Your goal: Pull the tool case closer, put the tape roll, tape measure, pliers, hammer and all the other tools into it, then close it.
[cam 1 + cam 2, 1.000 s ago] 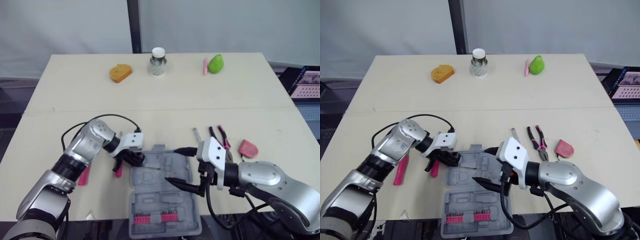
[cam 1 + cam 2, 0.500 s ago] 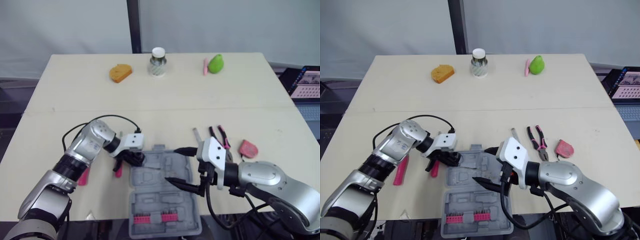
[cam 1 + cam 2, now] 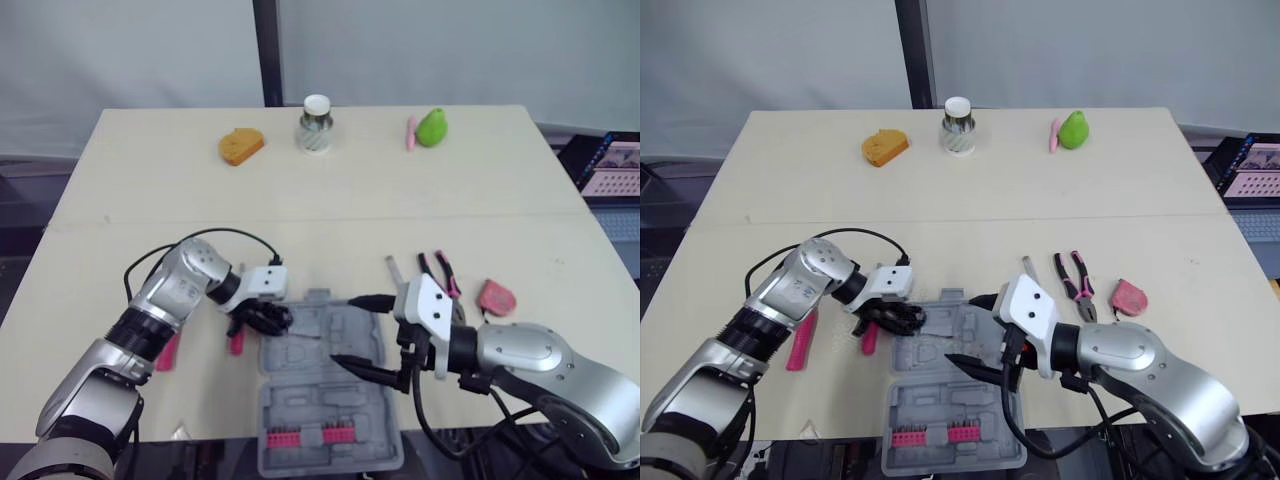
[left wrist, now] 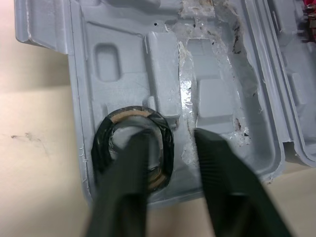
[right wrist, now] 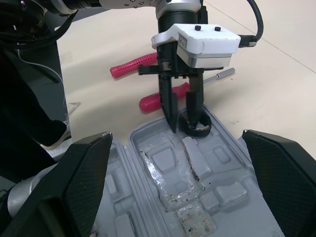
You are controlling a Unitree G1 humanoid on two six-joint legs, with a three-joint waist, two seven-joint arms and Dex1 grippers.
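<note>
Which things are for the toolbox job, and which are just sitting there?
For the job: tool case, tape roll, pliers, tape measure, red screwdriver, pink-handled tool.

Just lying about: orange bread-like piece, jar, green pear, small pink stick.

The pale table carries an open grey tool case at its near edge, two pink-handled tools to the case's left, pliers and a pink tape measure to its right, and, along the far side, an orange chunk, a white-lidded jar and a green pear.
</note>
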